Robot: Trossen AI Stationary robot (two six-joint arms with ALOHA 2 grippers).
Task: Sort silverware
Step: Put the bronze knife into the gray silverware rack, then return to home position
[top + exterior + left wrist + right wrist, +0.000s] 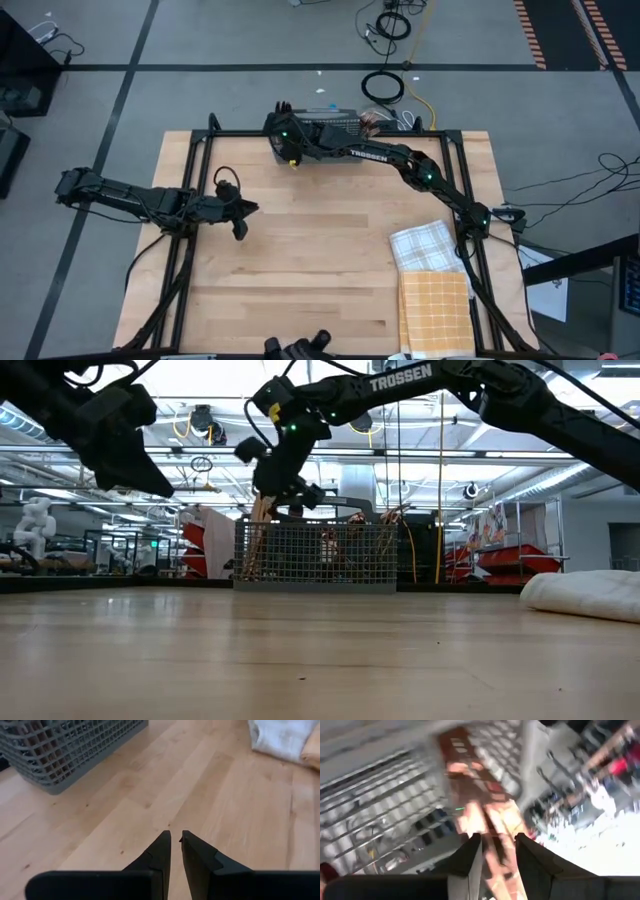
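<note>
The grey mesh caddy stands at the table's far edge, partly under my right arm in the high view. Copper silverware stands upright in its left end, and more toward its right end. My right gripper hovers above the caddy's left end. In its blurred wrist view the fingers stand apart, with copper silverware and mesh beyond them. My left gripper waits over the table's left half, all but shut, with nothing between its fingers. My right gripper has its fingers apart above the copper pieces in the caddy. The wrist view is blurred, so I cannot tell whether they touch any piece.
A white checked cloth and an orange checked cloth lie at the table's near right. A dark object sits at the near edge. Bare wood spans the middle, and cables lie on the floor beyond the caddy.
</note>
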